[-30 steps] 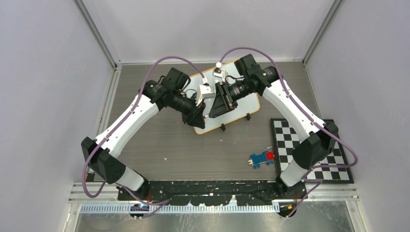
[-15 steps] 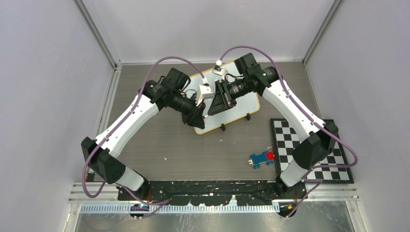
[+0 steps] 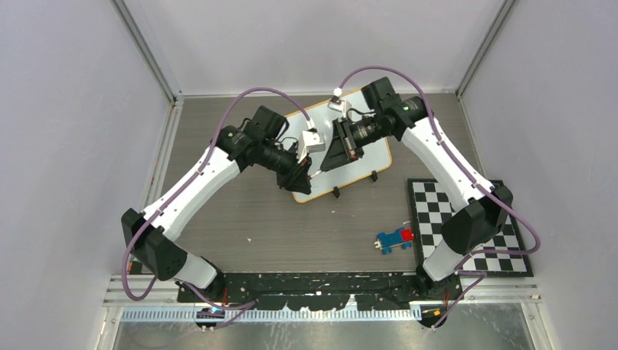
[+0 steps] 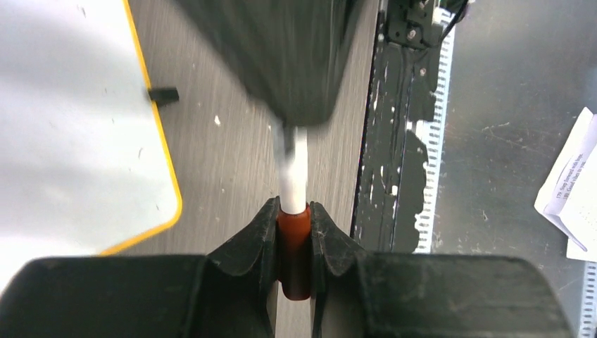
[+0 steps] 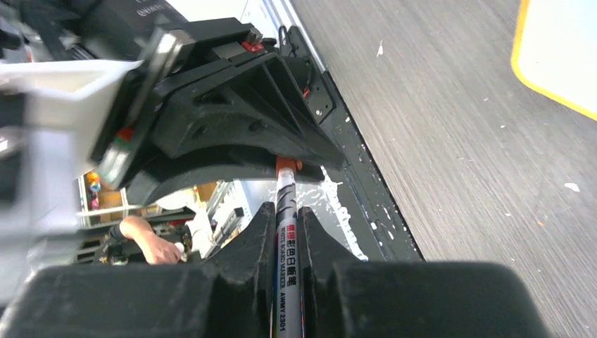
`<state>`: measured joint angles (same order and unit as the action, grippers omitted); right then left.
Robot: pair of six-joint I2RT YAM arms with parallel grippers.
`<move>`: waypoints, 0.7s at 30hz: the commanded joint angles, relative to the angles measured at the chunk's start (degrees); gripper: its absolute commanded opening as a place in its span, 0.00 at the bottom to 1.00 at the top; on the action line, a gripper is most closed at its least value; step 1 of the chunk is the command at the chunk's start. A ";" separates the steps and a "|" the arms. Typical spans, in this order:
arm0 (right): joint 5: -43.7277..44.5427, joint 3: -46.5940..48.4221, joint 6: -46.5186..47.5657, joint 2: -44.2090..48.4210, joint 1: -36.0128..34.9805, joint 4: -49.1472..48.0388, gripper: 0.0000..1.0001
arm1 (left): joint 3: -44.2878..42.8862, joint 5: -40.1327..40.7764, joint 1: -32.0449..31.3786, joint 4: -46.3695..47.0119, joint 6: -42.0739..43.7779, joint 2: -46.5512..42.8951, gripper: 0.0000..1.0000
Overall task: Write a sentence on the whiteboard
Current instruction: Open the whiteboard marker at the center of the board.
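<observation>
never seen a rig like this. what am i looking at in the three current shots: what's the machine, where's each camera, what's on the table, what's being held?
Two robot arms are bolted at the near edge of a table, and each ends in a two-finger gripper. The wide picture comes from a fixed camera above and behind them, so the robot's left is the picture's left. The other two come from small cameras on the wrists, and each shows its own fingers at the bottom.

On the table lie a whiteboard with a yellow-orange rim, a blue and red toy car and a checkered mat.

The arms meet near the board's near-left corner and share one marker. The left gripper is clamped on its orange-red end, and the right gripper on its white printed barrel. No writing shows on the parts of the board in view.
</observation>
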<state>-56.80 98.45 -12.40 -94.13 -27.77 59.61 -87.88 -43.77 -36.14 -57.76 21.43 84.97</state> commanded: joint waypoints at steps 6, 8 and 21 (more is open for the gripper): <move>0.92 11.33 10.14 2.01 11.18 10.76 0.00 | 6.67 1.80 3.51 -3.38 1.70 -5.70 0.00; 1.75 12.66 11.78 2.20 12.28 12.02 0.00 | 7.44 -0.14 6.43 -3.35 1.43 -6.99 0.00; 27.23 8.18 11.03 10.66 12.80 -1.31 0.00 | 16.82 14.57 34.91 3.33 1.10 -10.83 0.00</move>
<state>-36.75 106.06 -0.34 -84.66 -14.98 63.53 -74.56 -40.84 -2.61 -57.14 21.39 73.67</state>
